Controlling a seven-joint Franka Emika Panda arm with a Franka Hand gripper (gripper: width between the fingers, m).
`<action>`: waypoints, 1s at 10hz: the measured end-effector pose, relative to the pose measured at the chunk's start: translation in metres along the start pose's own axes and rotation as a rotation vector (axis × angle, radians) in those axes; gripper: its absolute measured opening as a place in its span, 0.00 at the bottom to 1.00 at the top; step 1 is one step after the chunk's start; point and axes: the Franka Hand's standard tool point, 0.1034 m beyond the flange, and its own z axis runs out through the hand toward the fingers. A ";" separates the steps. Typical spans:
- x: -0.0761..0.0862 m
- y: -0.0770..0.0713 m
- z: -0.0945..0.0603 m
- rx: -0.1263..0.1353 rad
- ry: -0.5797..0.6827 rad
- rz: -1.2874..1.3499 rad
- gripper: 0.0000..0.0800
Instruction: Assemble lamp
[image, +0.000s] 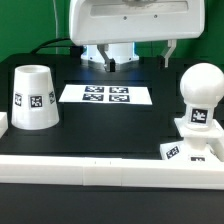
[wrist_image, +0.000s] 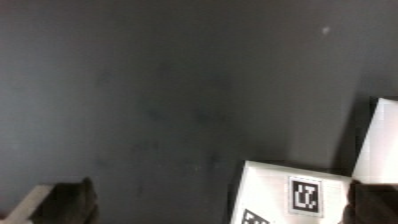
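Black table (image: 110, 125), marker board (image: 105, 95) between shade (image: 32, 97) and bulb (image: 200, 97)

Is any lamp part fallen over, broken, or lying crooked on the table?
Nothing stands out. The shade stands mouth-down and upright, the bulb sits straight on the base, and no part looks damaged.

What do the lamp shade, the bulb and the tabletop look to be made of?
Lamp shade: probably white plastic, matte, even surface. Bulb: likewise white plastic, smooth, with a soft highlight. Tabletop: black and matte; its material cannot be told.
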 end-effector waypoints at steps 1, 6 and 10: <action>-0.012 0.006 0.003 0.003 -0.012 -0.037 0.87; -0.090 0.084 -0.009 0.016 -0.034 -0.091 0.87; -0.089 0.081 -0.008 0.016 -0.036 -0.098 0.87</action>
